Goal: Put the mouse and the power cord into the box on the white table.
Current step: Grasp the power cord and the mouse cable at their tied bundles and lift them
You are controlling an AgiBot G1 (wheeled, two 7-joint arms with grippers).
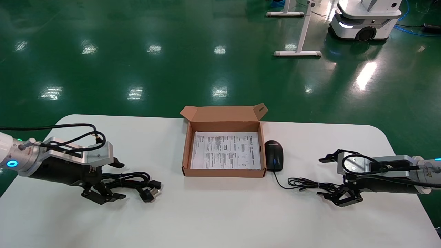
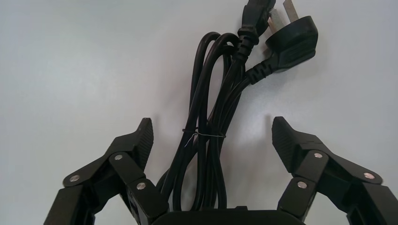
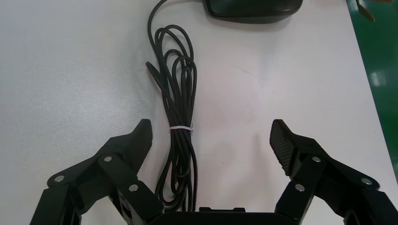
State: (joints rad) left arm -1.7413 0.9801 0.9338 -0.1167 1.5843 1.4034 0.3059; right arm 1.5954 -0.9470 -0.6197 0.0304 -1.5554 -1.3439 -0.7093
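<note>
From the head view, the box [image 1: 224,151] sits open in the middle of the white table [image 1: 220,213], lid flap tipped back so nothing blocks the way in, a white printed sheet [image 1: 224,150] lying flat inside. The mouse [image 1: 274,155] rests on the table just beside the box's right wall, its thin wire [image 1: 303,183] trailing toward the right tool [image 1: 336,182]. The power cord [image 1: 136,182] lies bundled at the left, well apart from the box, with the left tool [image 1: 103,186] low over its near end. Each arm seems set against the item on its own side.

In the left wrist view, the left tool [image 2: 212,136] has its fingers [image 2: 141,140] spread wide on either side of the tied bundle of the power cord [image 2: 206,140], not touching it; the plugs [image 2: 291,44] point away. That straddle looks like a lineup for closing across the bundle's middle.

In the right wrist view, the right tool [image 3: 211,136] is likewise spread apart, with the mouse's wire [image 3: 178,112] and its white tie running between the fingers [image 3: 286,140], untouched. The mouse [image 3: 253,8] itself lies farther on, so I judge a grasp here would take the wire, not the body.
</note>
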